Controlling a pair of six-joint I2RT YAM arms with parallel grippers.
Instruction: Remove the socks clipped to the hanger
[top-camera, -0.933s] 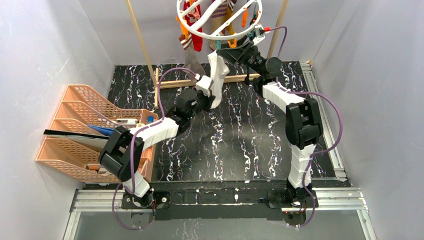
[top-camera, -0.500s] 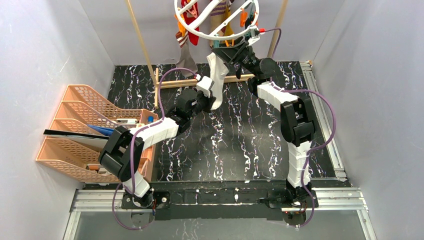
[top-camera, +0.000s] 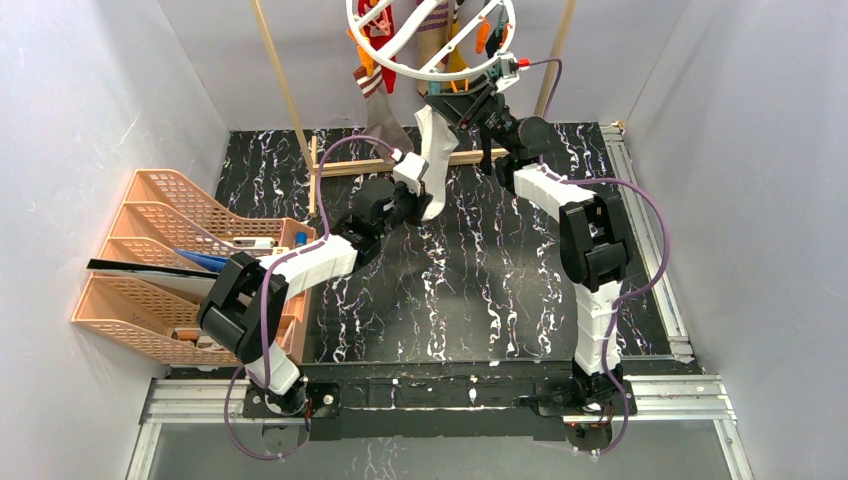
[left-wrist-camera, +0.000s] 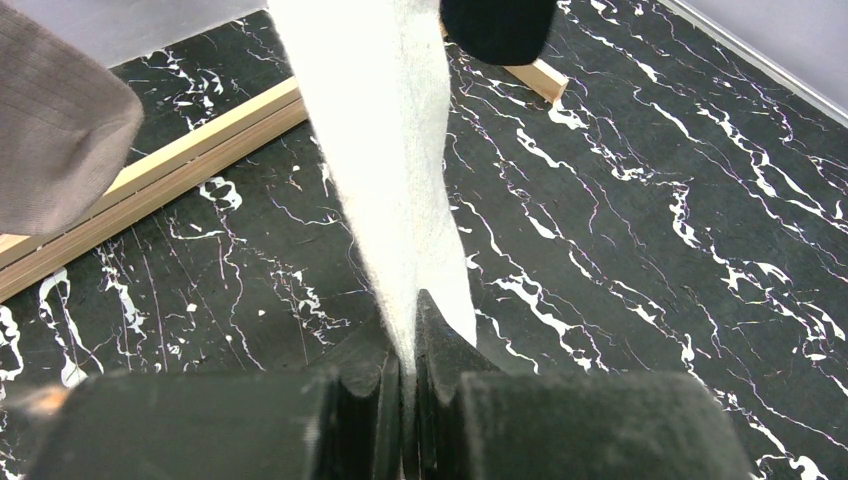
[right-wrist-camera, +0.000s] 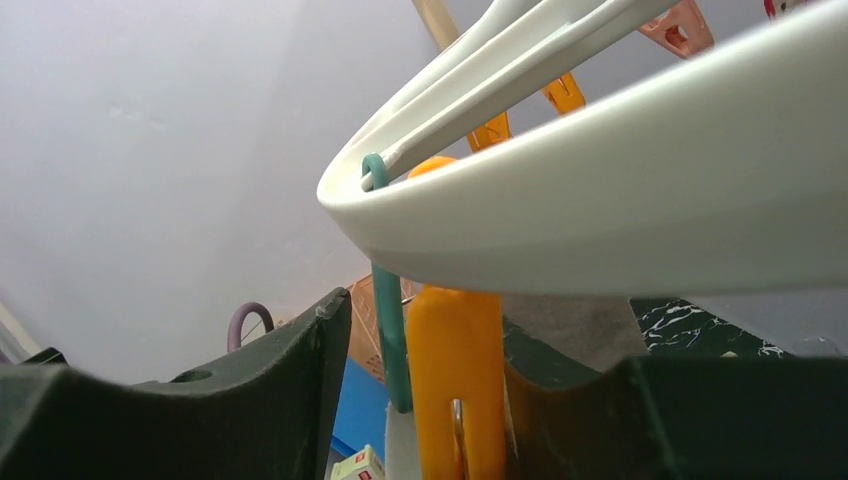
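On the near left of the black marbled desk (top-camera: 480, 290) an orange mesh file tray (top-camera: 160, 260) sits against the side wall, well apart from where I am working. Further in, over the middle of the desk, my left fingers (left-wrist-camera: 404, 378) are pressed together on the lower end of a white sock (left-wrist-camera: 385, 150), with the fabric pinched flat between the two pads. From above, the sock runs up and away from that grip, stretched long, toward the hanger (top-camera: 430, 35). To the left of it hangs a grey-beige sock (left-wrist-camera: 55, 120), apart from the white one. Below and behind them a wooden rail (left-wrist-camera: 150, 175) lies across the far part of the desk. Beyond that my right fingers (right-wrist-camera: 425, 335) reach up under the rim of the hanger at the top of the white sock. They stand apart on either side of an orange clothespin (right-wrist-camera: 455, 390). The right one is close against the clothespin, while on the left there is a gap in which a teal hook (right-wrist-camera: 385, 300) hangs from the ring. The white plastic rim passes just above them. Farthest back, a red striped sock (top-camera: 380, 20) hangs from the far side of the ring.
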